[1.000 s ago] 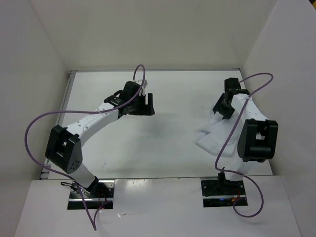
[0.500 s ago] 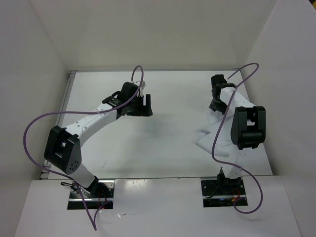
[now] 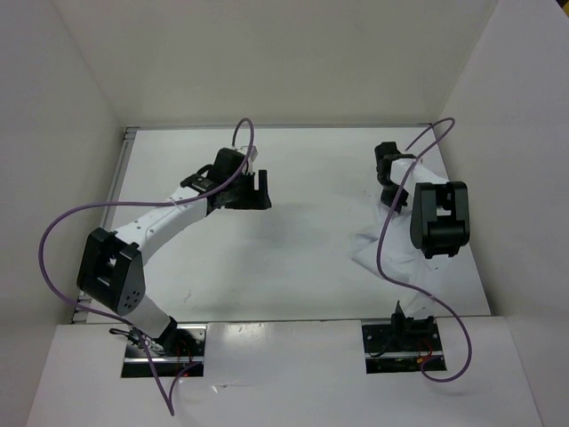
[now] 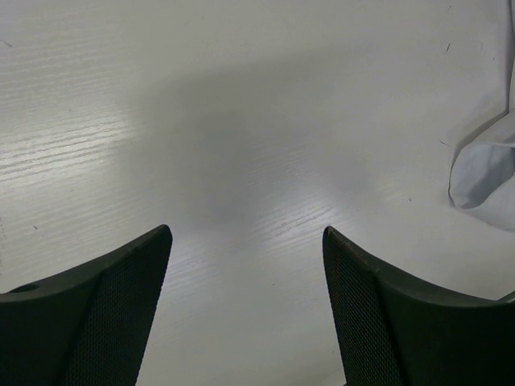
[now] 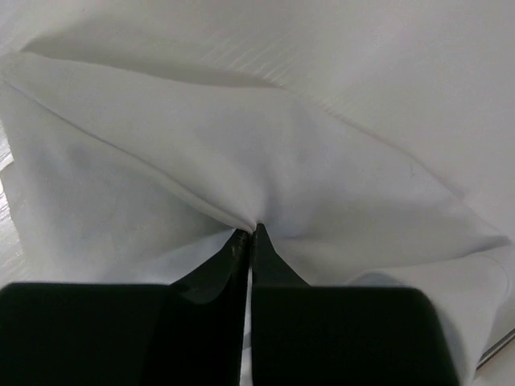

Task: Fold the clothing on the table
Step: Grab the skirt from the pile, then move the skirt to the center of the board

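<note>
The clothing (image 3: 374,251) lies rumpled on the right side of the glossy white surface (image 3: 293,267), close to its right edge and partly hidden under the right arm in the top view. It is a thin white piece of fabric, bunched into soft folds rather than spread flat. The right pincer (image 3: 390,197) sits over the far part of the fabric. In the right wrist view its two dark fingers are pressed together with no gap showing, and the right pincer (image 5: 250,231) pinches a ridge of the clothing (image 5: 282,161) at the very tips. From that pinch, creases fan out to both sides and a fold runs off toward the upper left, with bare surface (image 5: 386,48) beyond the cloth. The left pincer (image 3: 260,190) is over the middle-left of the surface, well apart from the fabric. In the left wrist view its fingers stand wide apart with nothing between them, so the left pincer (image 4: 245,241) looks down mostly on the bare surface (image 4: 201,121) and its own shadow. A rounded corner of the clothing (image 4: 483,173) shows at the right edge of that view. A purple cable (image 3: 53,233) loops off each arm.
</note>
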Robot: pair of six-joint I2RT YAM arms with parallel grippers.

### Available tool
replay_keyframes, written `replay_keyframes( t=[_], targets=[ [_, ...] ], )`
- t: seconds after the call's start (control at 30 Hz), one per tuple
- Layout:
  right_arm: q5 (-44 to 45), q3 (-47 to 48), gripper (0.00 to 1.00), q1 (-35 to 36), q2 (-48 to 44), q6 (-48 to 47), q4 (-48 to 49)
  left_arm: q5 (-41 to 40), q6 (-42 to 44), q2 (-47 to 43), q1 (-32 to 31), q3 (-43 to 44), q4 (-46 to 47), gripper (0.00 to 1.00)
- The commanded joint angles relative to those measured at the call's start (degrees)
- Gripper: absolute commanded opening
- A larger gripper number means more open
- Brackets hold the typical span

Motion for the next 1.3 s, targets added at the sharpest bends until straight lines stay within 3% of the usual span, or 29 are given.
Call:
replay_keyframes(
  t=[0.0,0.17,0.27,0.43,0.63,0.83,0.9,0.93,0.97,1.1,1.27],
  targets=[
    [3.6,2.4,0.0,1.7,-2.3,0.6,-0.4,0.7,1.1,-2.5,0.3,-0.3,0.9,0.83],
    [-3.6,12.6,0.0,12.8,-15.0,-2.8,-6.3,0.7,1.1,-2.5,1.5,-0.3,0.9,0.83],
    [-10.0,23.7,0.0,16.7,-17.6,-2.8,-9.8,0.7,0.5,-2.5,2.1,-0.3,0.9,0.83],
    [-19.1,27.6,0.0,17.2,-21.0,-1.2,-11.1,1.3,0.5,-2.5,2.6,-0.3,0.9,0.83],
    [-31.7,21.6,0.0,13.6,-27.5,3.0,-5.7,3.0,-0.1,-3.8,4.5,-2.2,1.4,0.83],
    [-40.9,2.2,0.0,3.3,-30.3,9.3,3.0,4.1,-0.1,-5.0,5.6,-2.8,1.9,0.83],
    [-41.5,-2.9,0.02,2.0,-29.8,9.3,3.2,4.1,-0.1,-5.5,5.6,-2.8,1.9,0.83],
    [-41.5,-3.6,0.2,1.5,-29.3,8.4,2.0,4.8,-0.1,-5.5,5.6,-3.4,1.9,0.83],
    [-41.5,-3.6,0.25,1.5,-29.2,7.7,0.9,4.8,-0.1,-5.5,5.6,-3.4,1.9,0.83],
    [-30.1,-4.9,0.31,3.0,-31.2,7.7,-2.6,5.5,-0.1,-6.0,5.6,-4.5,2.5,0.83],
    [-22.8,-4.9,0.31,5.9,-32.9,7.7,-6.5,8.2,-0.1,-5.5,5.6,-4.6,4.5,0.83]
  ],
)
